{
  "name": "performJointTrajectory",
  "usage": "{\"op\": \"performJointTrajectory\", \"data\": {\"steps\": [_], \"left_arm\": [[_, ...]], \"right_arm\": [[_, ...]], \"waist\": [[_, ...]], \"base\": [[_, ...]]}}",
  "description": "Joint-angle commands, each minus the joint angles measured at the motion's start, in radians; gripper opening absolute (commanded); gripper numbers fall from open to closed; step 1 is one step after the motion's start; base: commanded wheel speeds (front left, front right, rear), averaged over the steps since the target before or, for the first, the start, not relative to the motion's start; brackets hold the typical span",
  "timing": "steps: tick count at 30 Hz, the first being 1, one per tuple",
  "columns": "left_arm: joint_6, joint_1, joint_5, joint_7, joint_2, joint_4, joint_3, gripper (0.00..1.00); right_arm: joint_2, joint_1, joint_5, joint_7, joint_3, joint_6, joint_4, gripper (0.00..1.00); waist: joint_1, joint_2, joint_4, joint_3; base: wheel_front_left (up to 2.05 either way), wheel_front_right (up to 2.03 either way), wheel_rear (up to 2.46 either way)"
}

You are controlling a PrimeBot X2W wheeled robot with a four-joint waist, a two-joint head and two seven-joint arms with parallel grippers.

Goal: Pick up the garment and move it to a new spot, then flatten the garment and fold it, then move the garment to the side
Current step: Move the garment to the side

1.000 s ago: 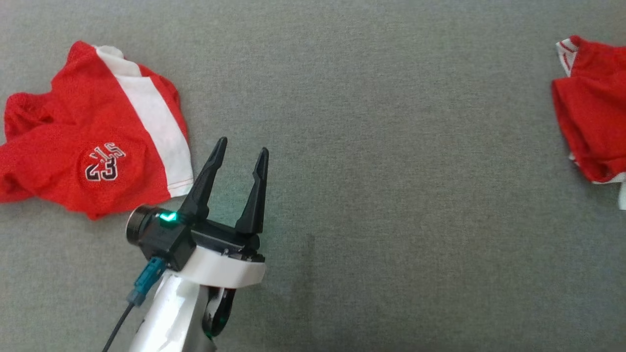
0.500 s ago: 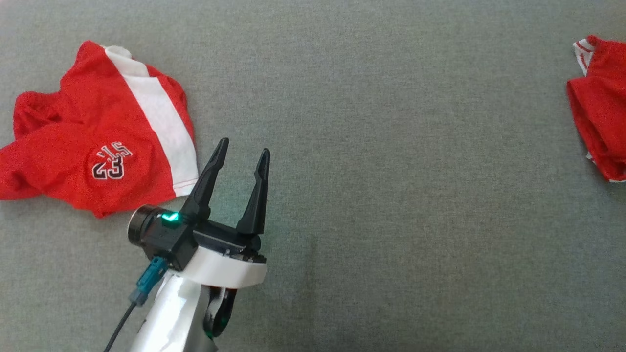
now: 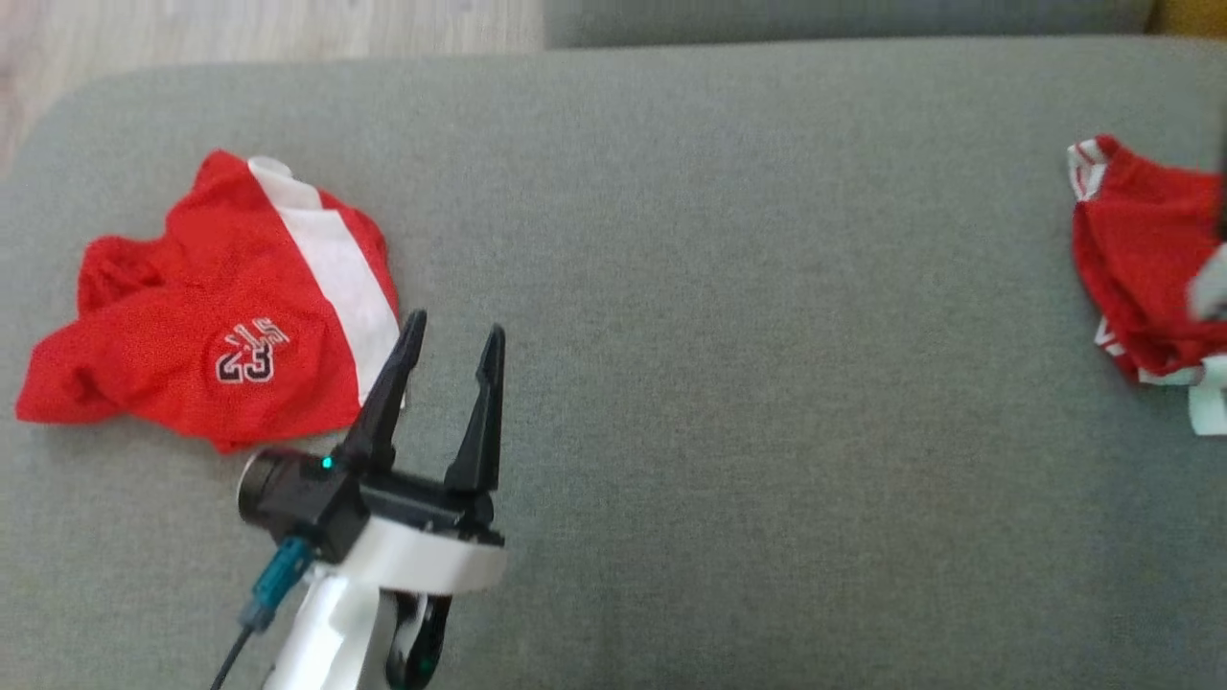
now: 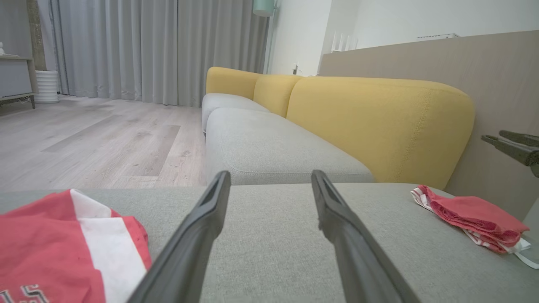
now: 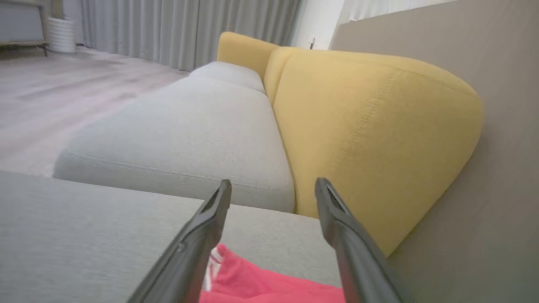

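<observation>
A crumpled red garment [image 3: 192,335] with a white stripe and the number 23 lies at the left of the grey cushion [image 3: 719,383]; it also fills the lower left of the left wrist view [image 4: 38,244]. My left gripper [image 3: 454,331] stands open just right of it, with nothing between its fingers [image 4: 270,174]. A second red garment [image 3: 1141,278] with white trim lies bunched flat at the far right [image 4: 471,212]. My right gripper [image 5: 273,182] hovers open above that red cloth [image 5: 269,286], and its tips show from the side [image 4: 505,143].
The cushion's far edge meets a wooden floor [image 3: 288,29] at the upper left. Beyond lie another grey seat [image 4: 269,147] and a yellow backrest [image 4: 370,122]. A tan panel [image 5: 505,168] rises right beside the right-hand garment.
The head camera has shifted, so the cushion's far edge and the floor now show. Both garments lie as before. A blurred pale part of the right arm has entered at the right edge.
</observation>
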Motion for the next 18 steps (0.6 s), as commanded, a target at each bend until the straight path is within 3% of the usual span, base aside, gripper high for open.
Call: {"op": "performJointTrajectory", "data": {"steps": [1, 10, 18], "left_arm": [[0.004, 0.005, -0.007, -0.008, 0.002, -0.034, 0.048, 1.00], [0.006, 0.065, 0.000, -0.008, 0.002, -0.071, 0.079, 1.00], [0.004, 0.108, 0.028, -0.008, 0.002, -0.070, 0.070, 1.00]], "right_arm": [[0.026, 0.047, 0.026, -0.013, 0.036, -0.001, -0.092, 1.00], [0.199, 0.287, 0.152, -0.013, 0.067, -0.001, -0.437, 1.00], [0.307, 0.525, 0.132, -0.013, 0.110, -0.001, -0.637, 1.00]], "waist": [[0.0001, 0.0000, -0.002, -0.052], [0.0001, 0.0000, 0.005, -0.136], [0.0001, 0.0000, 0.008, -0.166]], "base": [[0.00, 0.00, 0.00], [0.00, 0.00, 0.00], [0.00, 0.00, 0.00]]}}
